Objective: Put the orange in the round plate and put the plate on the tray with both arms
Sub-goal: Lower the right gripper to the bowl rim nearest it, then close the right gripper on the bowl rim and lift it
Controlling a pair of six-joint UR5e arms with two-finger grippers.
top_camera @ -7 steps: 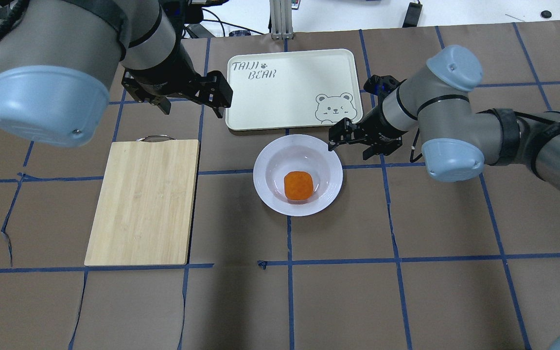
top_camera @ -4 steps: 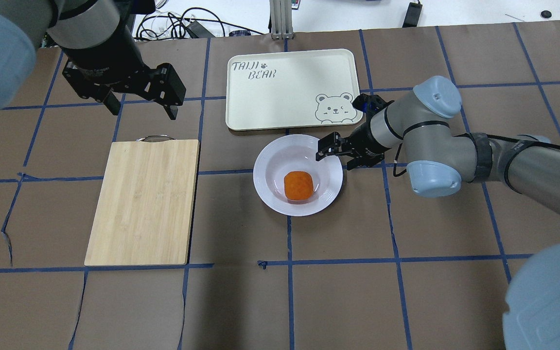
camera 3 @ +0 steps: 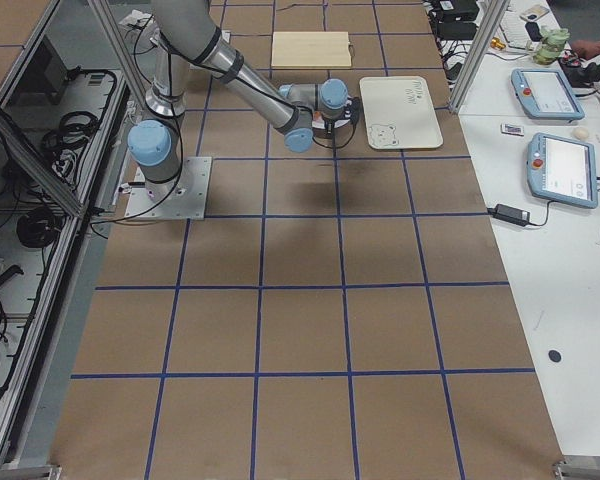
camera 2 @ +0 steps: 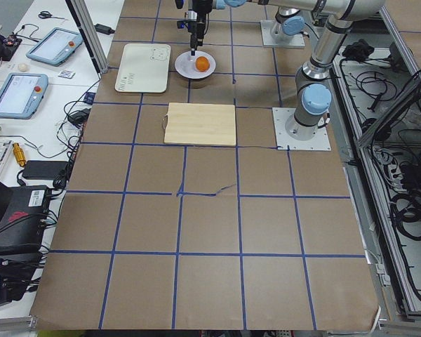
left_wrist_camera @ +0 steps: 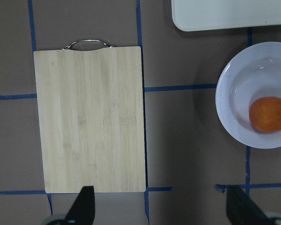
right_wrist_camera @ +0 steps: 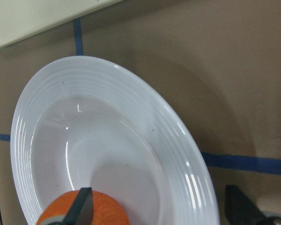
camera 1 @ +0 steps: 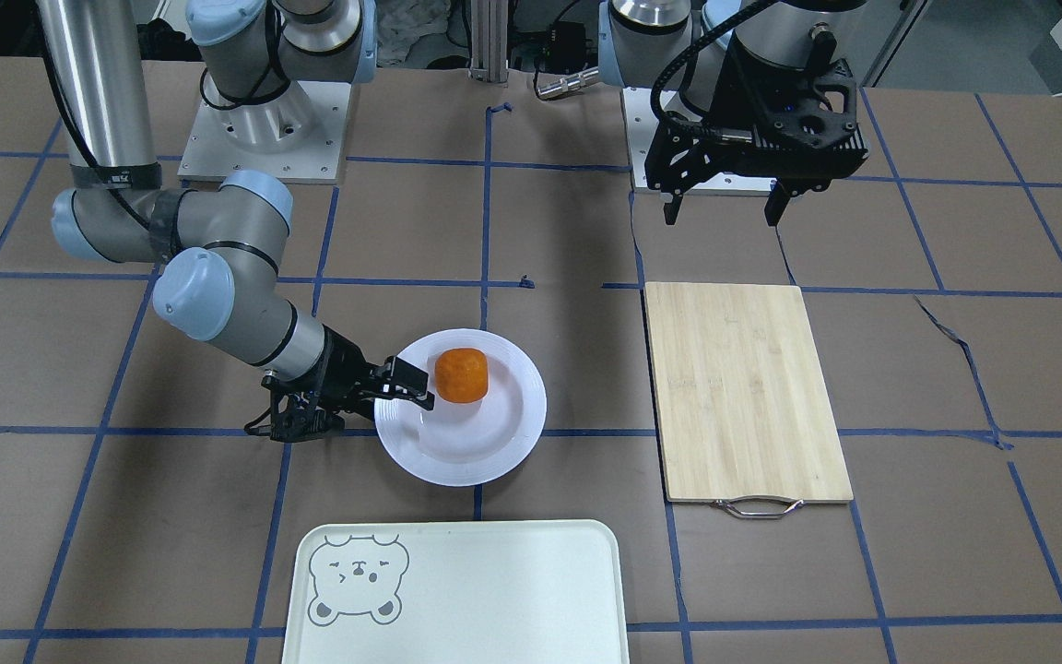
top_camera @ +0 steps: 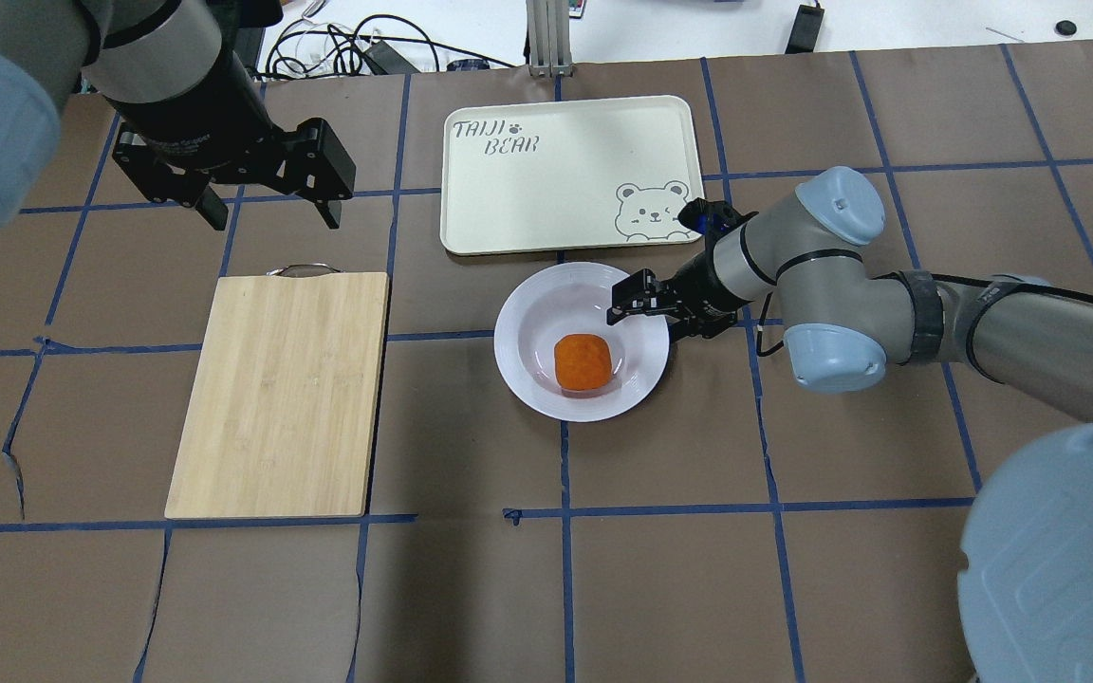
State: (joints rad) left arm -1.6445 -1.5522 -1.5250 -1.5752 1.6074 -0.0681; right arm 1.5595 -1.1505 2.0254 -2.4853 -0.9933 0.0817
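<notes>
Orange [top_camera: 583,361] sits in the sunken centre of round plate [top_camera: 520,375], w/ plate flat on counter [top_camera: 793,569]. Tray [top_camera: 565,180] lies just beyond the plate on the side away from the robot. There's a thin strip of counter btw them, not touching, and the bear-face corner is nearest the plate. R fingers [top_camera: 627,292] are low at the plate's right rim and fully open. One finger is over the rim, the other outside it. R wrist view shows the rim running btw the two tips. They're not clamped on it; can't tell if either tip touches. L fingers [top_camera: 328,194] are spread wide, holding nothing, raised high above the bamboo cutting board [top_camera: 281,394], well apart from the plate. Board lies flat, left of plate.
</notes>
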